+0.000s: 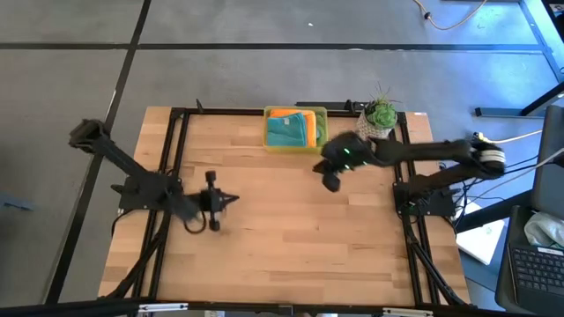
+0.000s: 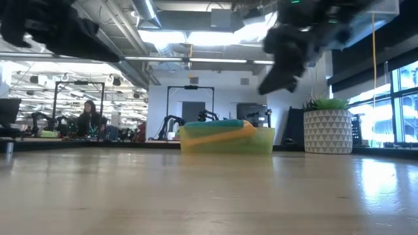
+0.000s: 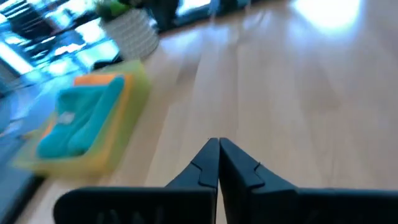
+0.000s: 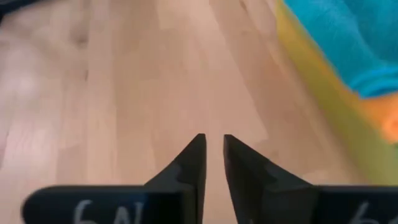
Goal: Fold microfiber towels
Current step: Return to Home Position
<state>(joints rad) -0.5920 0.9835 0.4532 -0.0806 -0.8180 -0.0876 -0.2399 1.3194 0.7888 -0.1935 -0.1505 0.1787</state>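
Note:
A yellow tray [image 1: 295, 146] stands at the table's far middle. In it lie folded towels: a teal one [image 1: 289, 130] on top, an orange one [image 1: 284, 113] showing under it at the far side, and a lime green one [image 1: 321, 129] at the right. My left gripper [image 1: 231, 199] is shut and empty over the bare table, left of centre. My right gripper [image 1: 331, 182] hovers just near and right of the tray. Its fingers [image 4: 212, 146] are a narrow gap apart and hold nothing. The tray also shows in the left wrist view [image 3: 134, 93] and the right wrist view [image 4: 323, 106].
A potted plant in a white patterned pot [image 1: 381, 117] stands at the far right, beside the tray. A black frame runs along the table's left, right and far edges [image 1: 176, 158]. Bare wood [image 1: 291, 238] fills the middle and near side.

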